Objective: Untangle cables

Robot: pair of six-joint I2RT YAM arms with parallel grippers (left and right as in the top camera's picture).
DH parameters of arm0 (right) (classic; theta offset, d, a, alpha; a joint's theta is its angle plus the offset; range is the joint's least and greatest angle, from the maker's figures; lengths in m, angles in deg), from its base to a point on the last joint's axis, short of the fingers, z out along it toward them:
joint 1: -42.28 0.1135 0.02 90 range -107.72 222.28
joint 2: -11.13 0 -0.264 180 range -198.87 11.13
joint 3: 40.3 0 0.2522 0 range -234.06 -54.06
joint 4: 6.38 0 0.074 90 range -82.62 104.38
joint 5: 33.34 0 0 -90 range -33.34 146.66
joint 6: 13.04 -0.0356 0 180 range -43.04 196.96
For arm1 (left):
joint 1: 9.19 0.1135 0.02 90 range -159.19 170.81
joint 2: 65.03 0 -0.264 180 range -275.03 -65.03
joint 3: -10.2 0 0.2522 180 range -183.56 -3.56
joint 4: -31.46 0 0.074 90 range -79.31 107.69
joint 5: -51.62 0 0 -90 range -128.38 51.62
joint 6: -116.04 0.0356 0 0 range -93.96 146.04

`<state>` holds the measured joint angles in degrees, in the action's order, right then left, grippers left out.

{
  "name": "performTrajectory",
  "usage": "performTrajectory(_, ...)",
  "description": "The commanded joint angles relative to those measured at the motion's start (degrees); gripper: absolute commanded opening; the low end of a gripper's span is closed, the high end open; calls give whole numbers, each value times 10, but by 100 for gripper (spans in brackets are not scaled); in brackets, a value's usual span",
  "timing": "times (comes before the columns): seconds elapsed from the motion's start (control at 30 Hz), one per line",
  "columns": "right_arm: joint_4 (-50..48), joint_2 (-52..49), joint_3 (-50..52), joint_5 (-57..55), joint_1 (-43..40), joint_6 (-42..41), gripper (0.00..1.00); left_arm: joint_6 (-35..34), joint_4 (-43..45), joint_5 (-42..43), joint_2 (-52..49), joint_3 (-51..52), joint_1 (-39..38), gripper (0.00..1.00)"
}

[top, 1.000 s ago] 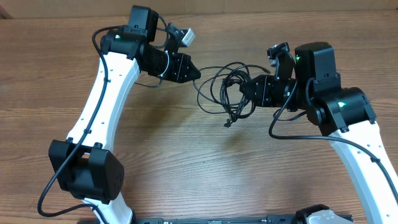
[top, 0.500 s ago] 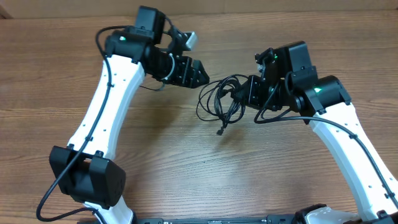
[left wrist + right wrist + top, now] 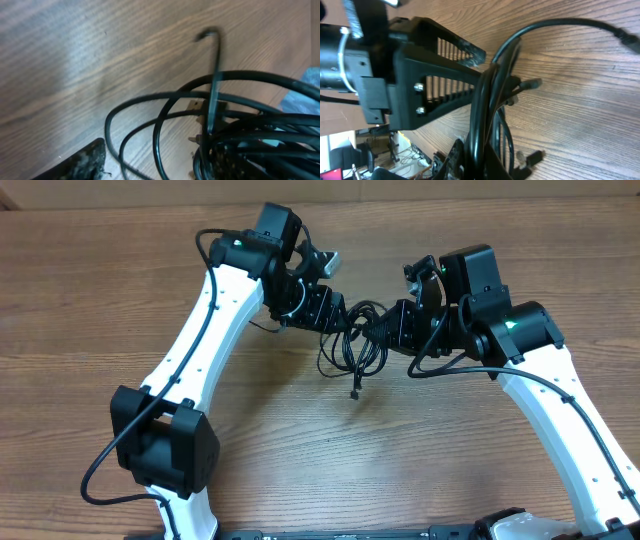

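A tangle of thin black cables (image 3: 350, 350) hangs above mid-table between my two grippers. One plug end (image 3: 355, 392) trails toward the front. My right gripper (image 3: 392, 328) is shut on the right side of the bundle. In the right wrist view the cables (image 3: 485, 100) run up from between its jaws (image 3: 487, 160), with a small plug (image 3: 532, 159) beside them. My left gripper (image 3: 345, 315) is at the tangle's upper left, open. In the left wrist view, loops of cable (image 3: 260, 140) lie across the gap of the gripper (image 3: 155, 167), and one finger (image 3: 80, 162) shows at the bottom left.
The wooden table (image 3: 300, 460) stretches toward the front, below the tangle. Both white arms reach in from the front corners and nearly meet at the cables. A pale strip runs along the table's back edge (image 3: 120, 200).
My left gripper has opened and moved right, up to the tangle. My right gripper carried the bundle a little left earlier and has since held still, shut.
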<state>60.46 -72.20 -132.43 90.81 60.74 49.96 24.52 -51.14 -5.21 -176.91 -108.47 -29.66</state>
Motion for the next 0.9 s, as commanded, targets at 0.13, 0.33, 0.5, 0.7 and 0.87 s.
performTrajectory(0.13, -10, 7, -16, 32, -28, -13, 4, -2, -14, 6, -31, -12, -9, 61)
performTrajectory(0.33, -24, 7, -16, 50, -33, -17, 4, 33, -10, 61, -31, -12, -9, 64)
performTrajectory(0.5, -22, 7, -16, 41, -42, -37, 3, 94, -8, 19, -30, -33, 8, 60)
performTrajectory(0.7, -32, 7, -16, 18, -47, -50, 4, 94, -50, 49, -22, -118, 39, 60)
performTrajectory(0.87, -55, 7, -17, 25, -48, -63, 4, 85, -98, 26, -20, -121, 20, 61)
